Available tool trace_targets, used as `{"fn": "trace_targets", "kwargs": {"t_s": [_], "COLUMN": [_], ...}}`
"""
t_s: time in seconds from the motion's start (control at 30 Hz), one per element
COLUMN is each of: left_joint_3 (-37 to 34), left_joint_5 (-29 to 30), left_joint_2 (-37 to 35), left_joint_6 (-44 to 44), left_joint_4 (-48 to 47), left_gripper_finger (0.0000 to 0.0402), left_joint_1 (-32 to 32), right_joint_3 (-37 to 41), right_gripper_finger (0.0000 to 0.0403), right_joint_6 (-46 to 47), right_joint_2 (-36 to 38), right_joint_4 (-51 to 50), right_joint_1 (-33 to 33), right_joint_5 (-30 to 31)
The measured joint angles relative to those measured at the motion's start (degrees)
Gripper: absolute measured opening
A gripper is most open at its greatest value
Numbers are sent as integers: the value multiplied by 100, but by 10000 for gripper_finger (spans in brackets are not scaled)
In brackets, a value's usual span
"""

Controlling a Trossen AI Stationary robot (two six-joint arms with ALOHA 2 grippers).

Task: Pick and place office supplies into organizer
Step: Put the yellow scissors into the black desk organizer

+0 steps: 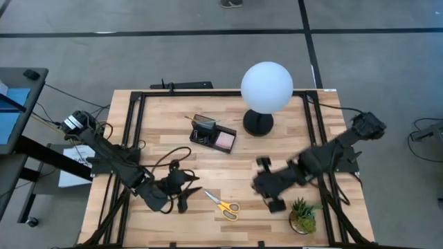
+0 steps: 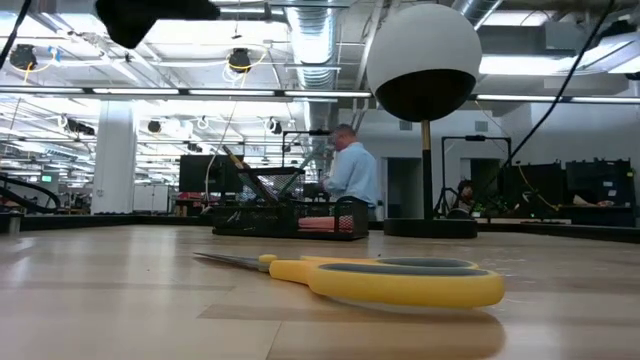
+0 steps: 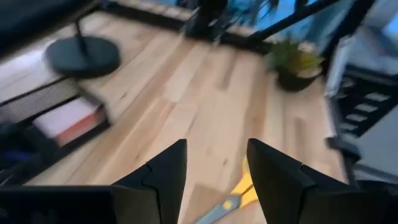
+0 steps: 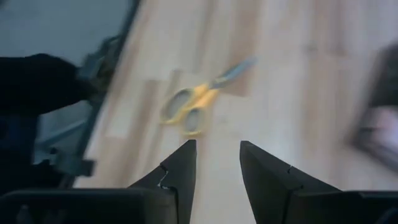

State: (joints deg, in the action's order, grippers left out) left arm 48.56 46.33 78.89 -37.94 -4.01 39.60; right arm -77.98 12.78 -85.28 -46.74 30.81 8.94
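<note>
The yellow-handled scissors (image 1: pixel 223 205) lie flat on the wooden table near its front edge; they also show in the low view (image 2: pixel 385 280), the left wrist view (image 3: pixel 239 194) and the right wrist view (image 4: pixel 198 102). The black organizer (image 1: pixel 212 134) stands at the table's middle back, with a pink pad (image 1: pixel 225 141) in its low tray and pens in its taller section. My left gripper (image 1: pixel 190 197) is open and empty, just left of the scissors. My right gripper (image 1: pixel 266 187) is open and empty, right of the scissors and above the table.
A white globe lamp (image 1: pixel 266 86) on a black base (image 1: pixel 257 123) stands behind and right of the organizer. A small green potted plant (image 1: pixel 302 216) sits at the front right. Black frame rails run along the table's edges. People show in the room beyond, in the low view (image 2: pixel 352 170).
</note>
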Motion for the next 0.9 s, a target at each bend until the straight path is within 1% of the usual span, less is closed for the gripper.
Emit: {"fn": "trace_targets", "kwargs": {"t_s": [0.07, 0.17, 0.27, 0.33, 0.4, 0.6, 0.8, 0.9], "left_joint_3": [-222, -397, -494, -515, -518, -518, -518, -518], "left_joint_5": [-21, 85, 259, 276, 306, 319, 265, 160], "left_joint_2": [0, 0, 0, 0, 0, 0, 0, -2], "left_joint_6": [335, 317, -95, -271, -320, -333, -322, -320], "left_joint_4": [526, 592, 607, 600, 614, 658, 598, 508], "left_gripper_finger": [164, 164, 164, 164, 164, 164, 164, 164], "left_joint_1": [15, 7, -53, -90, -129, -263, -381, -419], "right_joint_3": [922, 1974, 2530, 2612, 2547, 2220, 1511, 1167], "right_gripper_finger": [117, 117, 117, 117, 117, 117, 117, 117], "right_joint_6": [113, 99, 169, 430, 548, 433, 475, 474], "right_joint_2": [206, 260, -26, -331, -685, -1628, -2342, -2610], "right_joint_4": [949, 2543, 3705, 4031, 4093, 3805, 2899, 2700], "right_joint_1": [324, 657, 747, 721, 631, 177, -197, -300], "right_joint_5": [-4, -5, 1, 30, 30, 34, 33, 17]}}
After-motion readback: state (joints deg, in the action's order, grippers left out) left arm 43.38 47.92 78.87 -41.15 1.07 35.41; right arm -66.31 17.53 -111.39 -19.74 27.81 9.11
